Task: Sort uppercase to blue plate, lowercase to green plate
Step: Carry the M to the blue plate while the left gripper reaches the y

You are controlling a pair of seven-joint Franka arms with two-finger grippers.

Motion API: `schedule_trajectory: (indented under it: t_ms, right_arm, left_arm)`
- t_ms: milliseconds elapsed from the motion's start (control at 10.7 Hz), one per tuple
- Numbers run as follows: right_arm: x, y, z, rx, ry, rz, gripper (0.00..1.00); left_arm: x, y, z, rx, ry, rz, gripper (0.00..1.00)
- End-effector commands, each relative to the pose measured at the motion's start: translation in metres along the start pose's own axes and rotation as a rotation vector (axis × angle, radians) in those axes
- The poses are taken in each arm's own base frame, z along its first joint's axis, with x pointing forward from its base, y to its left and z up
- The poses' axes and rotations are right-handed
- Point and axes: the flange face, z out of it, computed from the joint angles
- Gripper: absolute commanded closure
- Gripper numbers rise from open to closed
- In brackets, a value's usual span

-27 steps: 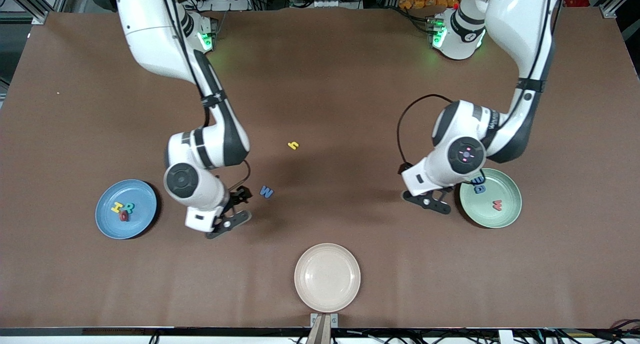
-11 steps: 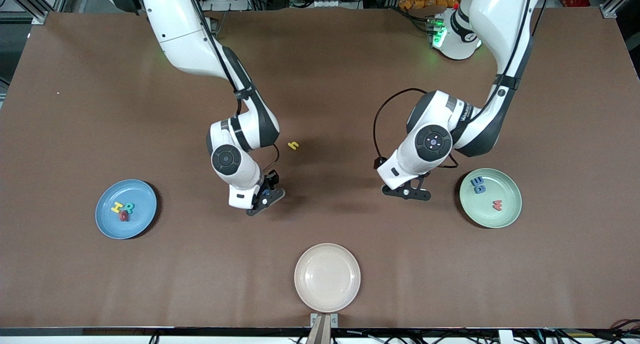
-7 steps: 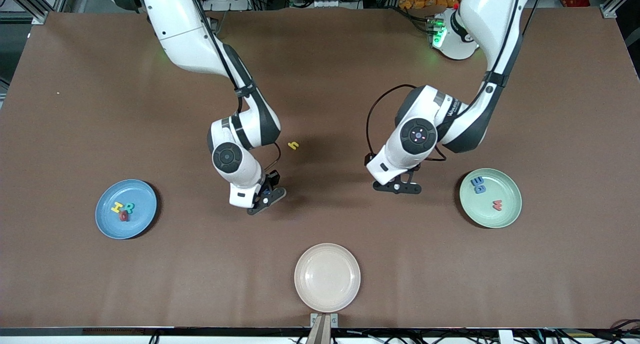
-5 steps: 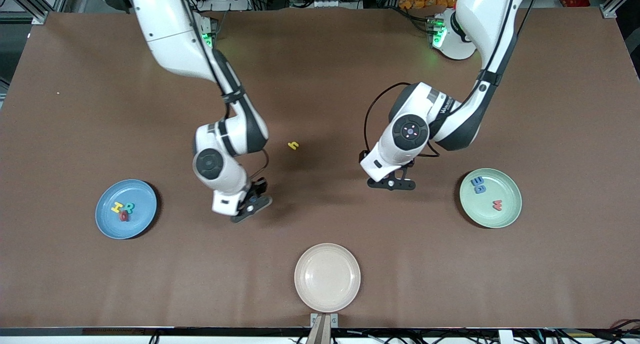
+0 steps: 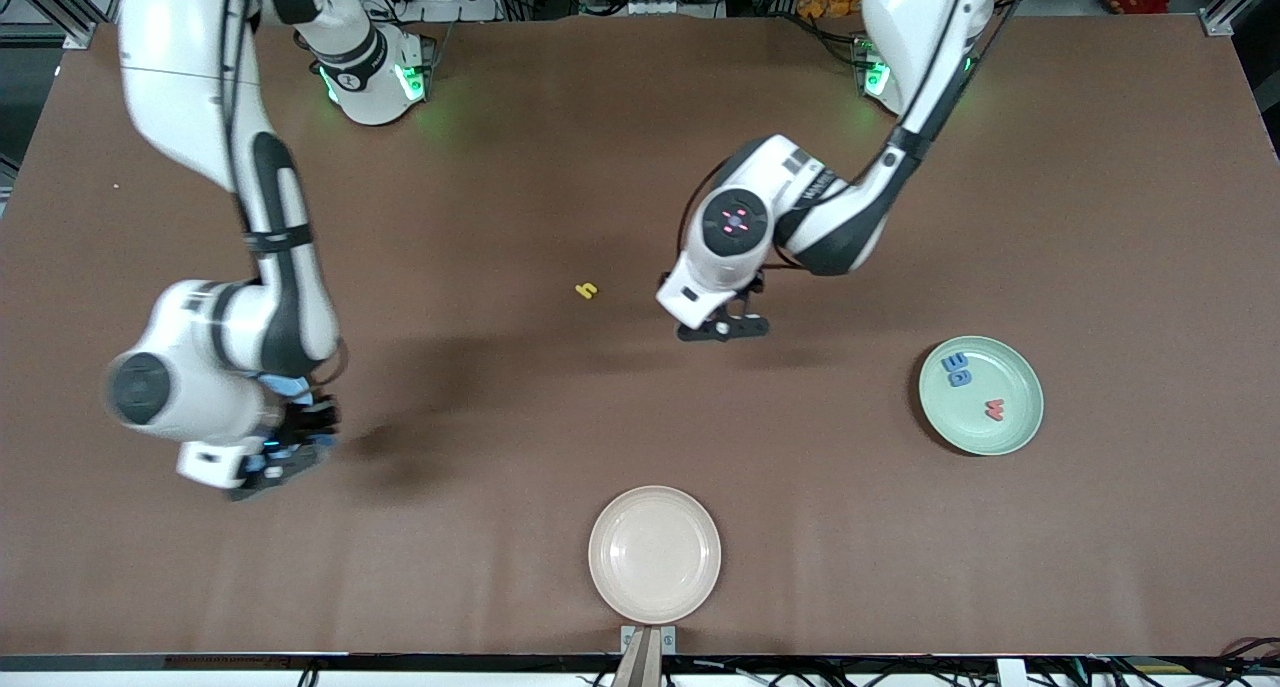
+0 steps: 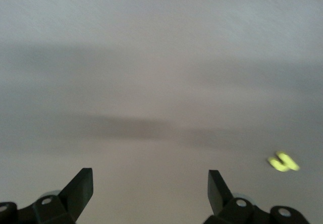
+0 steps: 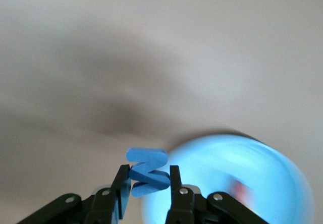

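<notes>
My right gripper [image 5: 288, 451] [image 7: 148, 176] is shut on the blue W [image 7: 147, 171], an uppercase letter, which it holds on edge in the air beside the blue plate [image 7: 262, 168]. A red blur lies on that plate. In the front view my right arm hides the blue plate. My left gripper [image 5: 722, 327] [image 6: 150, 173] hangs open and empty over bare table, a short way from the yellow lowercase h [image 5: 587, 290] [image 6: 283, 162]. The green plate [image 5: 1010, 367] at the left arm's end holds two blue letters [image 5: 957, 369] and a red w [image 5: 994, 408].
A cream plate [image 5: 654, 527] sits at the table's edge nearest the front camera, midway between the two arms. The brown table [image 5: 640, 147] stretches wide around the yellow h.
My right arm swung from mid-table toward its own end, carrying the blue W up to the blue plate. My left gripper travelled from the green plate toward the yellow h, staying open.
</notes>
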Motion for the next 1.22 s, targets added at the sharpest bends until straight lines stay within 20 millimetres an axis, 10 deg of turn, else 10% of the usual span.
schedule_trajectory:
  t_ms: [0, 94, 188, 469, 1126]
  right_arm:
    - [-0.030, 0.046, -0.006, -0.015, -0.023, 0.022, 1.00]
    - [-0.038, 0.057, -0.001, -0.010, -0.032, 0.022, 0.68]
    - [-0.042, 0.060, 0.002, -0.006, -0.036, 0.029, 0.01]
    - [-0.044, 0.064, 0.001, -0.001, -0.030, -0.063, 0.00]
    - [-0.040, 0.052, -0.022, 0.036, -0.031, -0.048, 0.00]
  left_arm:
    - [-0.015, 0.050, 0.012, -0.026, 0.001, -0.135, 0.00]
    - [-0.022, 0.064, 0.017, -0.045, 0.007, -0.204, 0.00]
    - [-0.031, 0.081, 0.029, -0.072, 0.012, -0.280, 0.00]
    - [-0.044, 0.124, 0.060, -0.132, 0.011, -0.485, 0.00]
    - [-0.040, 0.134, 0.111, -0.109, -0.015, -0.590, 0.00]
